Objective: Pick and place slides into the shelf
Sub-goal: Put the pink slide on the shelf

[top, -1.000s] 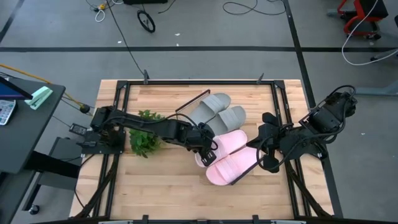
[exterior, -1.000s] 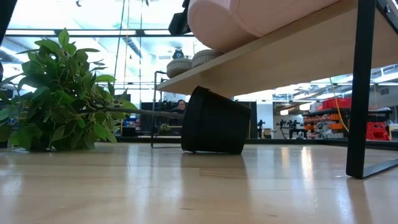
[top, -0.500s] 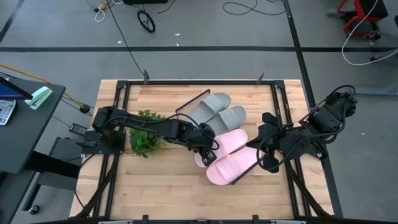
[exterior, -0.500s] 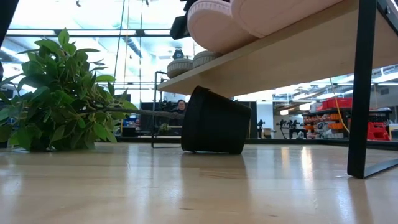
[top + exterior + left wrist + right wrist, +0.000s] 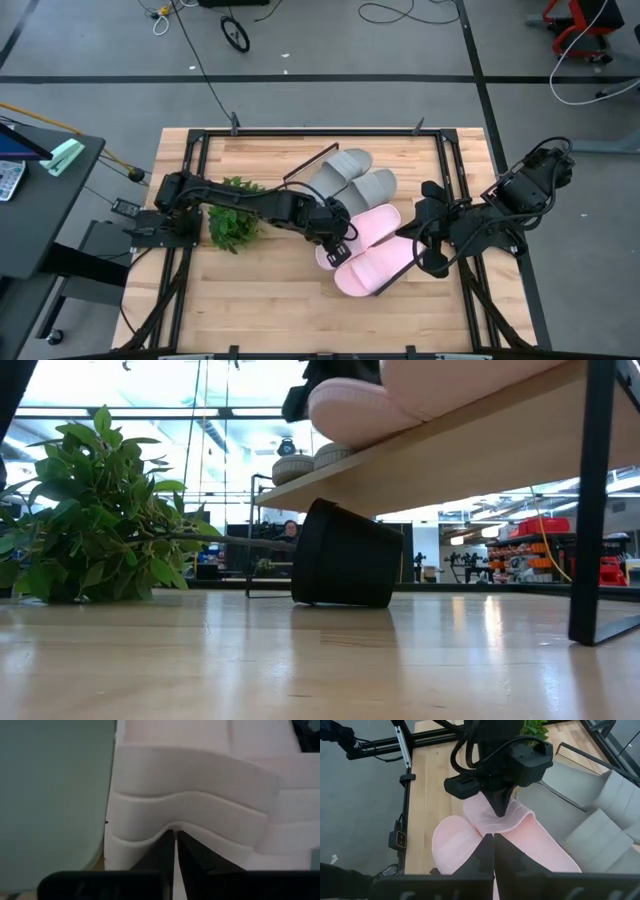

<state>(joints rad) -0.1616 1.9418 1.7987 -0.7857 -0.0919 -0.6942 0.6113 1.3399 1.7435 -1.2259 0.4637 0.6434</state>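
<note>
Two grey slides (image 5: 358, 175) and two light pink slides lie side by side on the shelf (image 5: 312, 173), soles down on its board (image 5: 450, 450). My left gripper (image 5: 340, 240) reaches in from the table's left and is shut on the far pink slide (image 5: 368, 224), the one beside the grey pair. The near pink slide (image 5: 376, 267) lies untouched beside it. My right gripper (image 5: 412, 235) hangs shut above the pink slides' right ends, holding nothing. My left gripper pinches the edge of the far pink slide's wide strap (image 5: 507, 819) between its two fingers (image 5: 499, 805). The fingers slant down from the table's left. The strap's edge bulges up where they meet it (image 5: 172, 822). The slide's sole rests on the shelf board (image 5: 355, 415).
A green leafy plant (image 5: 233, 222) lies on the table's left under my left arm, its black pot (image 5: 345, 555) tipped on its side beneath the shelf. The shelf's dark leg (image 5: 600, 510) stands at the near right. Bare tabletop lies along the near edge.
In the low view the pink slide's end has shifted slightly to the right. The shelf's dark leg has shifted slightly to the right in that view. My right arm has kept still.
</note>
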